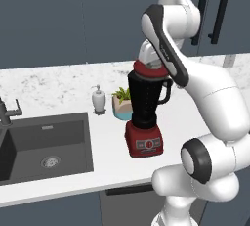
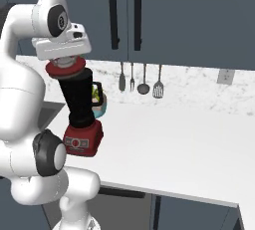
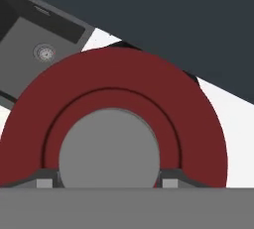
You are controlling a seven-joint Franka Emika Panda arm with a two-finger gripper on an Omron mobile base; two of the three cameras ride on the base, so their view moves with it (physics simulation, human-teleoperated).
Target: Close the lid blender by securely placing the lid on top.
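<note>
Our tool (image 3: 109, 183) pinches the grey knob of the lid (image 3: 114, 79), which is off-centre just above the blender (image 1: 145, 107) on the desk (image 2: 174, 139). We should centre it, press level, then release.

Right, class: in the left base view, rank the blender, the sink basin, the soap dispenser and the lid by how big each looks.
1. Sink basin, the widest dark area.
2. Blender, jar plus red base.
3. and 4. Soap dispenser and lid look alike; the lid is partly hidden under the arm, so I won't rank them.
</note>
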